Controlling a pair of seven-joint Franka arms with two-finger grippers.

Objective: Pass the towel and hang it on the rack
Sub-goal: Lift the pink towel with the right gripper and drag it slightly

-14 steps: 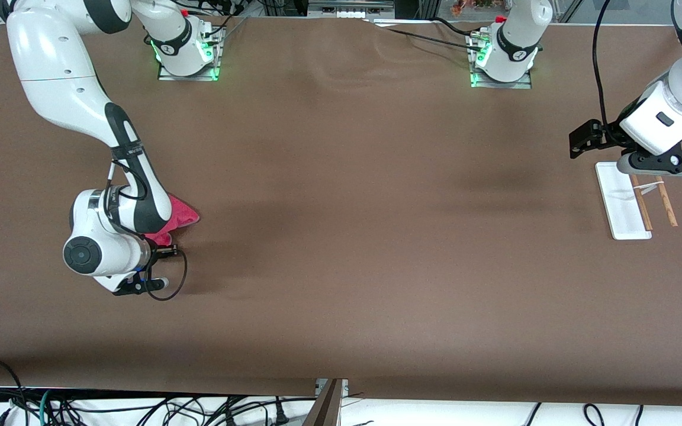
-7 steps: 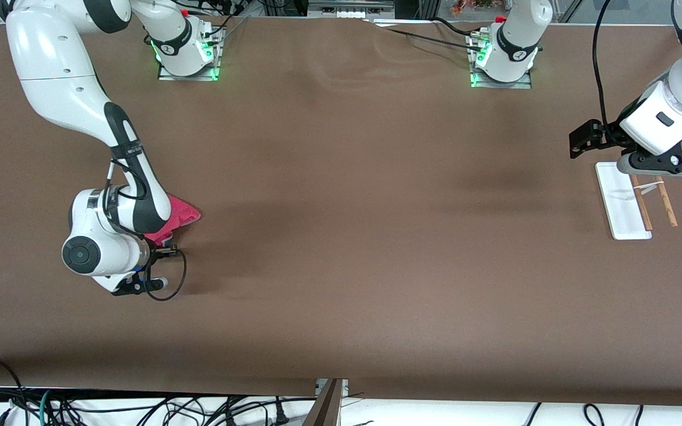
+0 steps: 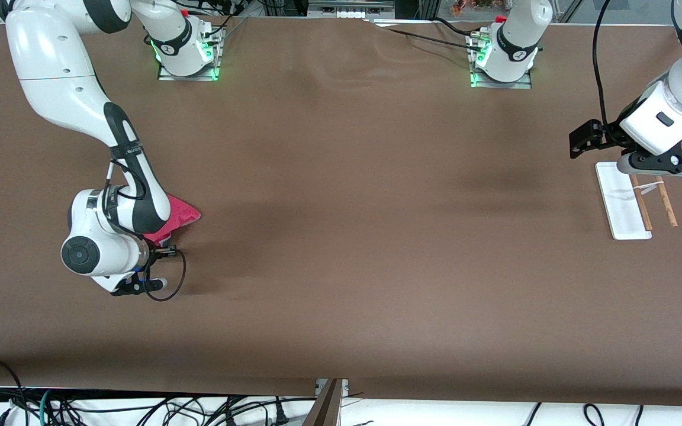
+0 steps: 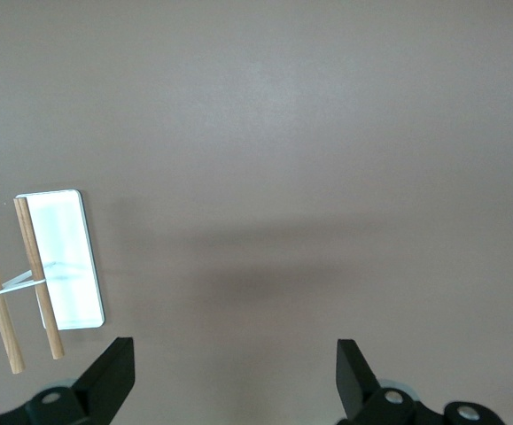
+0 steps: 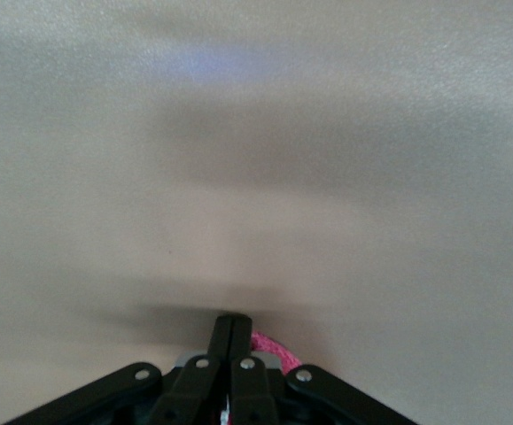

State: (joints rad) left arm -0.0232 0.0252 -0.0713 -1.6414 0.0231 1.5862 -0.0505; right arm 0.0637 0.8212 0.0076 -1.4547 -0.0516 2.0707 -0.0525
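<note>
Pink towel is pinched in the right gripper fingers; left gripper fingers spread wide.

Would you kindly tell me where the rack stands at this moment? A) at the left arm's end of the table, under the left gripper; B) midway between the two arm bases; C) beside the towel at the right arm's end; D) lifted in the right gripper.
A: the rack stands on the table at the left arm's end, with the open left gripper over it, apart from the towel.
</note>
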